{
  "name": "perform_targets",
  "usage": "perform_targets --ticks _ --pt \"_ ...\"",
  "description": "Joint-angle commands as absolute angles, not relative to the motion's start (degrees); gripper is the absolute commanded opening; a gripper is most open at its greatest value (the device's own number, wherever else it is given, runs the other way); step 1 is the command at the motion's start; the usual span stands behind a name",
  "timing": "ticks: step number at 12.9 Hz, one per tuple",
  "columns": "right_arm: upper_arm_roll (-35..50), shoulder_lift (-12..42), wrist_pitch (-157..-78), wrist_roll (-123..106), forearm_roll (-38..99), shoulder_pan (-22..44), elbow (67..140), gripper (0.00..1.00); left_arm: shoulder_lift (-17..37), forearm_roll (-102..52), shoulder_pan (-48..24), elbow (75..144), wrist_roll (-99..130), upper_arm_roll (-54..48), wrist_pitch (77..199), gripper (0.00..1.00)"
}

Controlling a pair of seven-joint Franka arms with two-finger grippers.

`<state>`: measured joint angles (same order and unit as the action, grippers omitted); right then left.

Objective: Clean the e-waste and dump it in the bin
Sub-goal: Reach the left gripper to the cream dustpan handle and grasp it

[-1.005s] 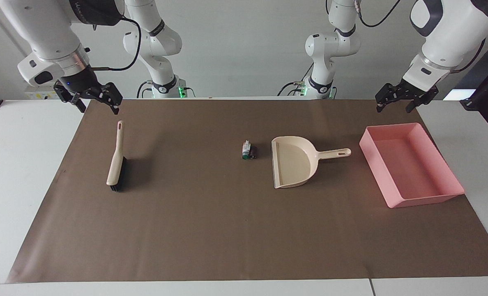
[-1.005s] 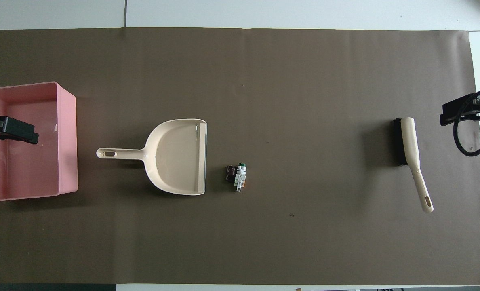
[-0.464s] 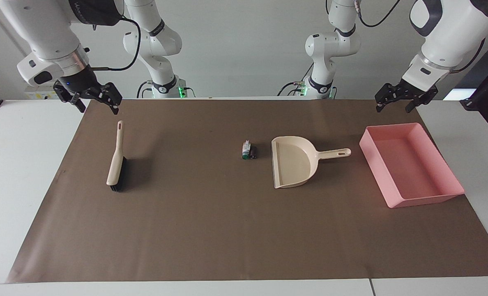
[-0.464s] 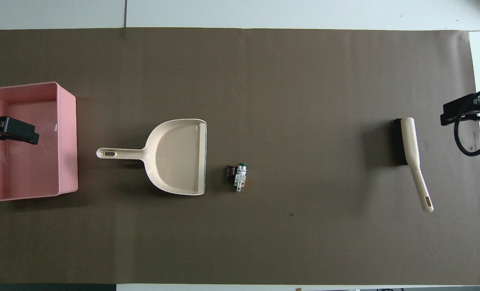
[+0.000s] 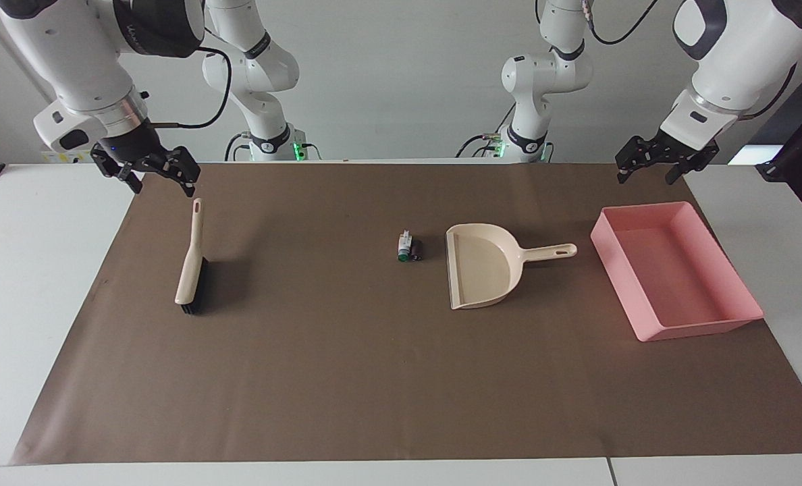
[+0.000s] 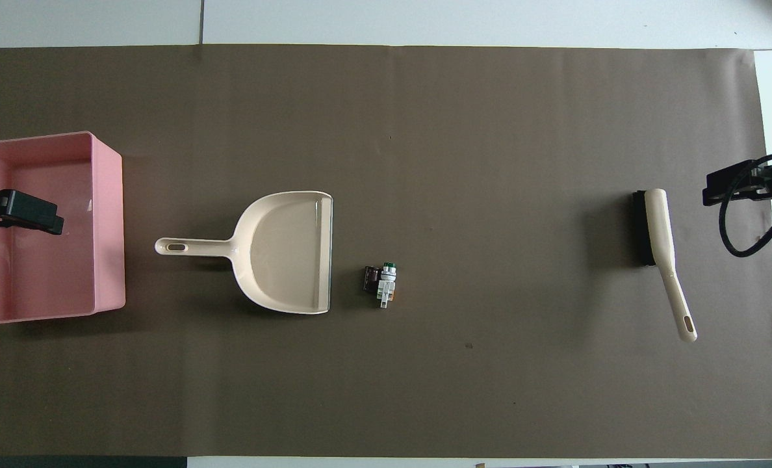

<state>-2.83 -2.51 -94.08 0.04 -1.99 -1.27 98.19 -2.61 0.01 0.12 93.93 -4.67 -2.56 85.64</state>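
Observation:
The e-waste lies mid-mat beside the dustpan's open mouth: a white piece with a green end [image 5: 404, 245] [image 6: 386, 286] and a dark cylinder [image 5: 416, 251] [image 6: 372, 279], touching each other. The pink bin [image 5: 616, 280] [image 6: 108, 221] stands at the left arm's end of the mat with nothing in it. My left gripper [image 5: 646, 172] [image 6: 15, 211] hangs open and empty in the air over the bin. My right gripper [image 5: 161, 177] [image 6: 743, 185] hangs open and empty over the mat's edge at the right arm's end, beside the brush.
A beige dustpan [image 5: 482, 266] [image 6: 282, 250] lies between the e-waste and the bin, handle toward the bin. A beige brush with black bristles [image 5: 190, 263] [image 6: 662, 247] lies at the right arm's end, handle toward the robots. A brown mat [image 5: 347, 364] covers the table.
My right gripper has shifted slightly toward the brush and the arm above it has turned a little. The left gripper has barely moved. Nothing on the mat moved.

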Motion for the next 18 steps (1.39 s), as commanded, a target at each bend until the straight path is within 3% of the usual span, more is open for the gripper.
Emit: perform_targets --ticks 1,5,9,14,18 --pt "-2.55 -11.58 -105.16 -6.4 -2.2 -4.38 116.65 1.0 -3.78 0.09 -0.88 94.92 -4.3 -2.46 84.38 0.99" --pt "-2.9 -13.45 -111.78 -12.91 -1.93 -8.34 128.21 1.0 -3.69 0.09 -0.88 95.01 -16.64 -2.55 87.36 0.99" --pt "-2.9 -13.01 -127.32 -18.1 -0.18 -10.98 141.3 1.0 -3.34 0.09 -3.33 96.67 -34.41 -2.9 90.78 0.98" --pt "-2.9 -11.87 -132.27 -21.27 0.09 -12.39 145.19 1.0 -3.25 0.18 -5.98 105.98 -55.59 -2.9 102.8 0.97" --pt "-2.9 -11.69 -133.07 -20.75 1.92 -12.31 145.99 0.93 -0.53 7.87 -11.4 110.2 -64.6 -2.9 108.09 0.97"
